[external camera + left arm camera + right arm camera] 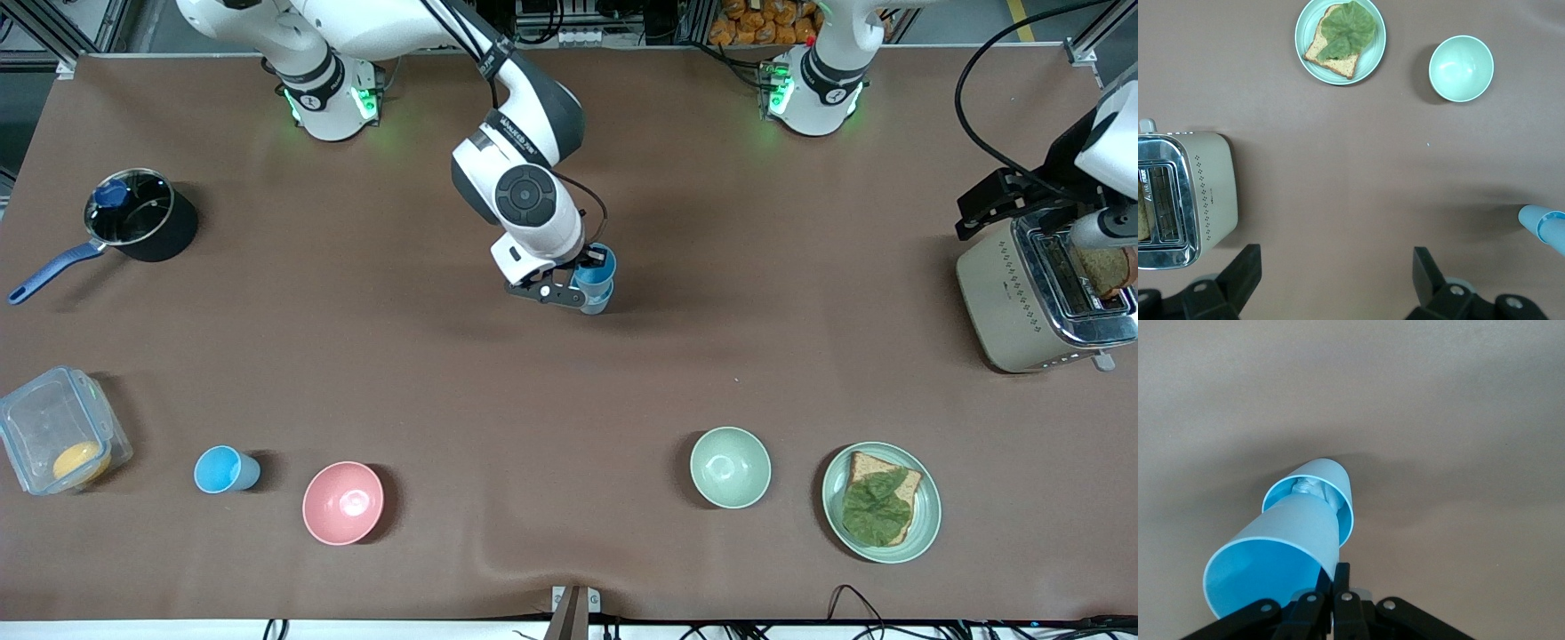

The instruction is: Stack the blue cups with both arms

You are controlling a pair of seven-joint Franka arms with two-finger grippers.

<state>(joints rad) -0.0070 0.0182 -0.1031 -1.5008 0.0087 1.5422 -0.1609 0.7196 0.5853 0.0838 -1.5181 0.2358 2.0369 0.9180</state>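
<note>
My right gripper (582,283) is shut on the rim of a light-blue cup (597,265) over the middle of the table. It holds this cup tilted, with its base inside a second blue cup (596,304) that stands on the cloth. The right wrist view shows the gripper (1338,579), the held cup (1281,553) and the lower cup (1335,483). A third blue cup (226,469) stands beside the pink bowl (343,502), toward the right arm's end. My left gripper (1336,261) hangs open and empty, high above the cloth beside the toaster (1188,200).
A pale green bowl (730,467) and a plate (925,524) with bread and lettuce sit near the front camera. The toaster (1013,302) holds a bread slice. A black pot (142,218) and a clear container (58,427) are at the right arm's end.
</note>
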